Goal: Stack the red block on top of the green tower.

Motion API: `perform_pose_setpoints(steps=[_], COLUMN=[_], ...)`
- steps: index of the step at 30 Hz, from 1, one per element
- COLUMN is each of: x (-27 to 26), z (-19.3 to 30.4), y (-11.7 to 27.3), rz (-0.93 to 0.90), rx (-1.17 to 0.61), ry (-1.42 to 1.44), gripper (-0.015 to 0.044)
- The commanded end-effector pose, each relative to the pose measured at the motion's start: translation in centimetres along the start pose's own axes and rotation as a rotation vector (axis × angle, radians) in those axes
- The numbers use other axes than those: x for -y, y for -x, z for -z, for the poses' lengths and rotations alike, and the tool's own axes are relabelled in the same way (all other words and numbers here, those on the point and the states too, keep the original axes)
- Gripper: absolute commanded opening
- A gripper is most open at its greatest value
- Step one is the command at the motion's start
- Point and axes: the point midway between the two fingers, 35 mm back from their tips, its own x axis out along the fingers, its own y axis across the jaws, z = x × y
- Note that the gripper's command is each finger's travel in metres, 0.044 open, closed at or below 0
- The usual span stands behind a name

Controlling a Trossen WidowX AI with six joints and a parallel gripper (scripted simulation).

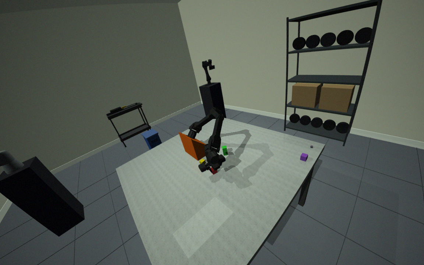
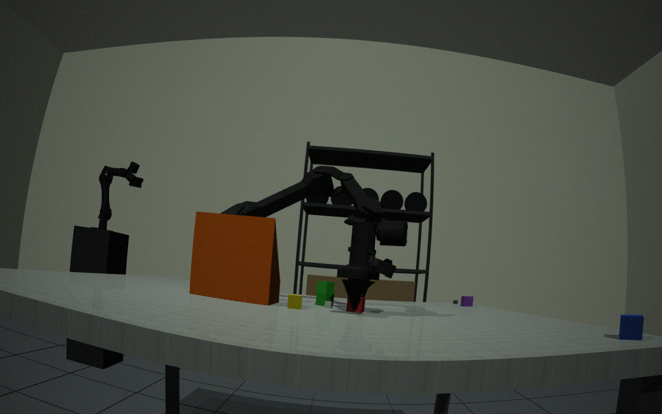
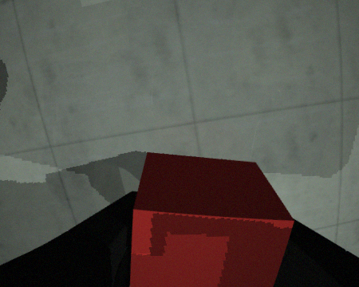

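Red block [image 3: 207,250] is sitting on the table [image 1: 180,204], low under the arm, with the gripper [image 2: 355,305] clamping it from both sides. In the wrist view dark fingers are pressing against the block's left and right faces, so the claw is grasping the red block, which looks not yet lifted. Step in hand, I'd judge: grasp just made, lift coming next. The next move is calling for a straight rise high enough to clear the green tower [image 2: 324,293], then a short carry over to it and a gentle, centred lowering before letting go.

The green tower is standing upright near the block, between it and a yellow cube [image 2: 295,301], apart from both. An orange wedge-like panel [image 2: 233,257] is standing to the left of them.

Block is a plain matte cube with sharp edges and flat faces, good for pinching. Table top is looking pale, faintly mottled, slightly glossy. A purple cube [image 1: 303,156] is sitting well apart near the far edge.
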Motion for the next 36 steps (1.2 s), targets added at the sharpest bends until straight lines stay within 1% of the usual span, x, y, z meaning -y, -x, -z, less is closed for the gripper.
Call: perform_pose_setpoints(steps=[1, 21, 30, 36], x=[0.0, 0.0, 0.1, -1.3], z=[-0.5, -0.4, -0.3, 0.4], y=[2.0, 11.0, 11.4, 11.6], rz=[0.001, 0.005, 0.006, 0.018], rx=[0.013, 0.014, 0.014, 0.014], ry=[0.009, 0.009, 0.01, 0.037], gripper=[0.0, 0.0, 0.0, 0.0])
